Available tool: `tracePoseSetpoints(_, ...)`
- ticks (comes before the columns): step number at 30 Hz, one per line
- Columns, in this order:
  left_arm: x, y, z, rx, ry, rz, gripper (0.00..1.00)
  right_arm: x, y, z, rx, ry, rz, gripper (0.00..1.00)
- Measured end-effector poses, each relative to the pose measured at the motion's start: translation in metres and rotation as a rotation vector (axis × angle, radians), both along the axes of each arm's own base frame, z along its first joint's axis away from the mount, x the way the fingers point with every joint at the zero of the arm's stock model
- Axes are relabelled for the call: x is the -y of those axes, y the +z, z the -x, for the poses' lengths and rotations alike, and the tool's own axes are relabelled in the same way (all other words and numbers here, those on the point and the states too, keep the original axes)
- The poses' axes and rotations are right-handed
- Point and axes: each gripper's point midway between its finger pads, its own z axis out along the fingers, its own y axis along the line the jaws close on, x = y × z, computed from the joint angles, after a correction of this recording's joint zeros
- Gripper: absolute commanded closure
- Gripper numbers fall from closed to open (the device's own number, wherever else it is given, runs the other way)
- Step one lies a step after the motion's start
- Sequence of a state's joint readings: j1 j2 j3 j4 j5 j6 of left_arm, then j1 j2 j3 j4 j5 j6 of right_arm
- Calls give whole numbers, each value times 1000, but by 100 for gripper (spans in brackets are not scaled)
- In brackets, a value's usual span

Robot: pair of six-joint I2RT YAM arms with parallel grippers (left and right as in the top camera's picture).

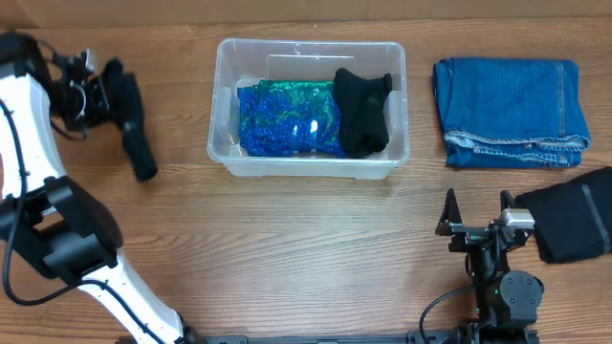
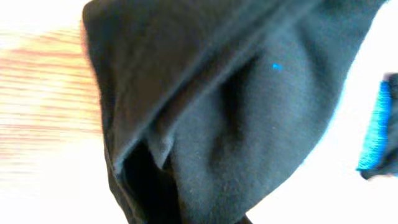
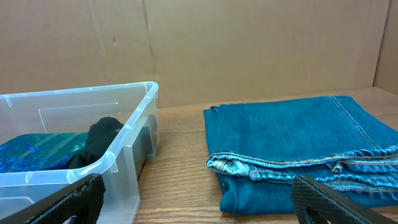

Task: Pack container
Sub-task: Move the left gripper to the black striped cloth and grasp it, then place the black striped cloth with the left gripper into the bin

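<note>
The wooden surface runs out of frame on the left, right and near sides. At its far middle stands the container, upright and open. From the right wrist view we see only its right end, and what lies inside shows over the rim. To its right, apart from it, lie the folded jeans.

Inside the container, a shiny blue-green cloth fills the left and middle. A black piece lies over its right end, against the right wall. A black bundle sits at the right edge, cut off by the frame; we cannot make out what it is.

A black garment trails toward us from the left gripper, well left of the container. That gripper is clamped on the garment's upper part. In its own wrist view, dark cloth covers about half the view and hides the fingers.

The right gripper is spread wide and holds nothing. Only its blurred fingertips show in its wrist view.
</note>
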State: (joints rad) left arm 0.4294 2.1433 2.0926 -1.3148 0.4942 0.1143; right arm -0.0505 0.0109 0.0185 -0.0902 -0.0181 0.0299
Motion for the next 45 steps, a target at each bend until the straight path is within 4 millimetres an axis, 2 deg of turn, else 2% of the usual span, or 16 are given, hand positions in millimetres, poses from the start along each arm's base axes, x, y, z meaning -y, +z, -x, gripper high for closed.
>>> tracePoseSetpoints(1, 17, 20, -7, 31, -35, 6, 96, 0, 0, 0, 0, 0, 0, 0)
tracePoseSetpoints(5, 73, 74, -22, 140, -156, -9, 96, 0, 0, 0, 0, 0, -1, 0)
tracePoseSetpoints(7, 111, 110, -32, 247, -235, -27, 96, 0, 0, 0, 0, 0, 0, 0)
tracePoseSetpoints(10, 170, 146, -39, 364, -334, -28, 96, 0, 0, 0, 0, 0, 0, 0)
tracePoseSetpoints(15, 265, 156, -42, 434, -430, -60, 96, 0, 0, 0, 0, 0, -1, 0)
tracePoseSetpoints(17, 296, 161, -42, 471, -447, -86, 96, 0, 0, 0, -1, 0, 0, 0)
tracePoseSetpoints(21, 365, 166, -29, 509, -444, -114, 96, 0, 0, 0, 0, 0, 0, 0)
tracePoseSetpoints(22, 382, 161, -23, 500, -461, -105, 96, 0, 0, 0, 0, 0, 0, 0)
tracePoseSetpoints(24, 394, 145, -25, 452, -431, -91, 96, 0, 0, 0, 0, 0, -1, 0)
tracePoseSetpoints(25, 399, 129, -30, 413, -415, -85, 96, 0, 0, 0, 0, 0, 0, 0)
tracePoseSetpoints(28, 410, 61, -44, 260, -374, -76, 96, 0, 0, 0, 0, 0, -1, 0)
tracePoseSetpoints(31, 419, 13, -53, 165, -339, -51, 96, 0, 0, 0, -1, 0, 0, 0)
tracePoseSetpoints(33, 424, 0, -55, 137, -328, -28, 96, 0, 0, 0, 0, 0, 0, 0)
tracePoseSetpoints(41, 455, -19, -52, 105, -318, 38, 96, 0, 0, 0, 0, 0, 0, 0)
tracePoseSetpoints(44, 466, -18, -46, 105, -330, 47, 36, 0, 0, 0, 0, 0, 0, 0)
tracePoseSetpoints(45, 470, -17, -45, 111, -336, 55, 29, 0, 0, 0, 0, 0, 0, 0)
